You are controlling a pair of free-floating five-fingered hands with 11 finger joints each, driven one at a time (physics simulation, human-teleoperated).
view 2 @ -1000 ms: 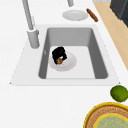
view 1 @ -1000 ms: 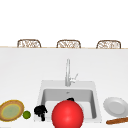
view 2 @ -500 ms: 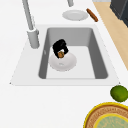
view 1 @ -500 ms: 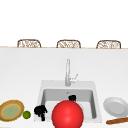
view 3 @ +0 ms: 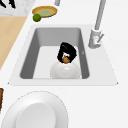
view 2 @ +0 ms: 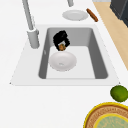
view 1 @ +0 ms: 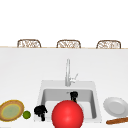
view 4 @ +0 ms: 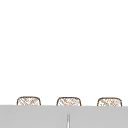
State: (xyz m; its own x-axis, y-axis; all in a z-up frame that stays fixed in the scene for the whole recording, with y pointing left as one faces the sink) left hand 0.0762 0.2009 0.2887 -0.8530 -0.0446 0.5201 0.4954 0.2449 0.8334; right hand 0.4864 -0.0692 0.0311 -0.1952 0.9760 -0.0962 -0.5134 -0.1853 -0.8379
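My right hand [view 1: 74, 95] hangs inside the sink [view 1: 43, 86], its fingers pinching a small brown thing [view 2: 61, 47]. In the left side view this hand [view 2: 60, 40] is just above a white bowl [view 2: 62, 61] that rests on the sink floor. The right side view shows the hand [view 3: 66, 52], the brown thing [view 3: 65, 59] and the bowl [view 3: 65, 70] stacked close together. A big red round shape [view 1: 67, 114] covers the sink's near part in the front view. My left hand [view 1: 40, 111] hovers by the sink's front left corner.
A tall faucet [view 1: 67, 72] stands behind the sink. On the left counter lie a lime [view 1: 26, 114] and a yellow-rimmed woven plate [view 1: 11, 110]. On the right are a white plate [view 1: 115, 106] and a brown stick [view 1: 117, 121]. Chair backs [view 1: 68, 43] line the far edge.
My right hand has lifted away from the white bowl, carrying the small brown thing with it. The left hand has stayed in place.
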